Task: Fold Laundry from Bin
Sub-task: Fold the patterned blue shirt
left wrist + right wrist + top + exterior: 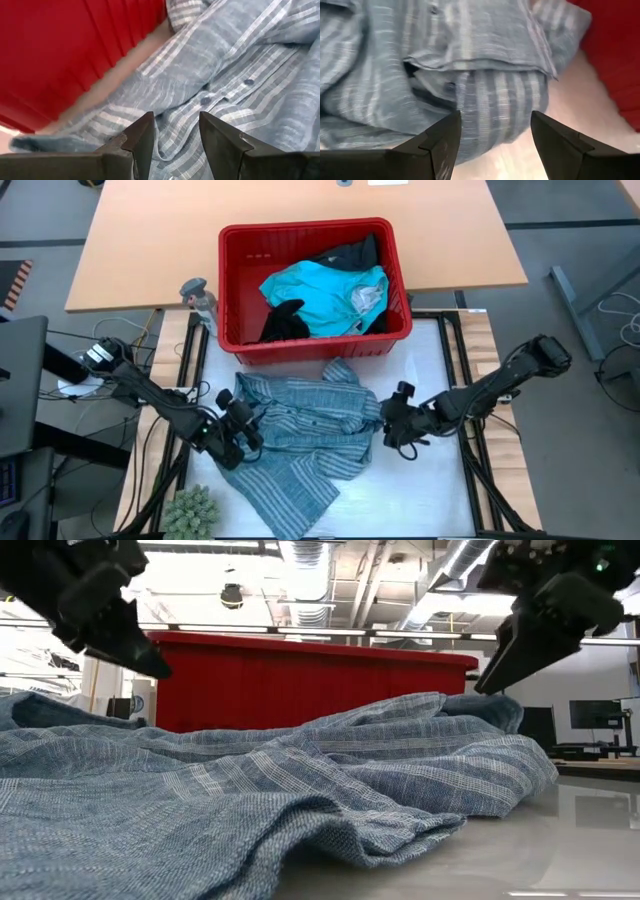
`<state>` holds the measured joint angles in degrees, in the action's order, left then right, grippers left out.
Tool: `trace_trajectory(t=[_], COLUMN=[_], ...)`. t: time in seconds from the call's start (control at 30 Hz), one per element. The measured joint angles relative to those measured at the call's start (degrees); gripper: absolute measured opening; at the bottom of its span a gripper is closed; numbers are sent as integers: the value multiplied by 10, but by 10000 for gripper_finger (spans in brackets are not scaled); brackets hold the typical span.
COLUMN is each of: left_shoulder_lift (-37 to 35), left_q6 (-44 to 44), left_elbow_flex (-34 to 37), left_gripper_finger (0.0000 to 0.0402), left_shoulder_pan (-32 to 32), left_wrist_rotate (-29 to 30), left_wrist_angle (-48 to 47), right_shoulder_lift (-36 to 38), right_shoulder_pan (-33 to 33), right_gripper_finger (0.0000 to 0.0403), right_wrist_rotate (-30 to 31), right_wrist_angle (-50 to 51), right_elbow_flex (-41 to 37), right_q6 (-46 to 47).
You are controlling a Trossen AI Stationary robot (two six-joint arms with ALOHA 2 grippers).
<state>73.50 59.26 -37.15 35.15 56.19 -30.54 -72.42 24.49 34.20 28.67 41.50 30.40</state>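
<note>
1. Fingers of my left hand are spread and empty, poised over the striped shirt at its side away from my right hand, so I judge I am lining up a grip on that edge.
2. My right hand is spread too, gripping nothing, at the shirt's opposite edge, ready to pull the cloth flat.
3. The shirt lies crumpled on the counter, just in front of the bin, out where it can be folded.
4. Inside the bin wait a turquoise garment and black ones, for later turns.
</note>
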Motion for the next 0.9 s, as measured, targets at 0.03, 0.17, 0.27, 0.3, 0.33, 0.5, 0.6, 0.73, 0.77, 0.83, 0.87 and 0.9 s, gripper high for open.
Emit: trace_trajectory(t=[0.03, 0.17, 0.27, 0.3, 0.33, 0.5, 0.6, 0.73, 0.77, 0.83, 0.87, 0.9], left_shoulder_lift=[0, 0, 0, 0, 0, 0, 0, 0, 0, 0, 0, 0], left_q6=[6, 16, 29, 33, 37, 40, 38, 38, 38, 34, 34, 34], left_elbow_flex=[5, 22, 29, 30, 31, 33, 33, 33, 33, 33, 33, 33], left_gripper_finger=[146, 146, 146, 146, 146, 146, 146, 146, 146, 146, 146, 146], left_shoulder_pan=[0, 0, 0, -2, -4, -15, -18, -18, -18, -18, -18, -18], left_wrist_rotate=[-1, -2, 0, 0, 0, -9, -9, -10, -12, -19, -20, -20], left_wrist_angle=[3, 22, 22, 22, 22, 23, 23, 27, 29, 31, 32, 32], right_shoulder_lift=[0, 0, 0, 0, 0, -3, -20, -71, -88, -117, -131, -141], right_shoulder_pan=[0, 0, 6, 10, 16, 38, 35, 20, 18, 14, 14, 14], right_gripper_finger=[265, 265, 265, 265, 265, 265, 265, 265, 265, 258, 248, 234], right_wrist_rotate=[4, 2, 1, 1, 1, 10, 32, 34, 38, 63, 76, 85], right_wrist_angle=[-11, -70, -83, -85, -92, -109, -106, -108, -112, -115, -110, -107], right_elbow_flex=[-8, -37, -42, -43, -43, -42, -42, -42, -42, -41, -36, -29], right_q6=[1, -2, -5, -9, -16, -32, -34, -34, -33, -20, -15, -15])
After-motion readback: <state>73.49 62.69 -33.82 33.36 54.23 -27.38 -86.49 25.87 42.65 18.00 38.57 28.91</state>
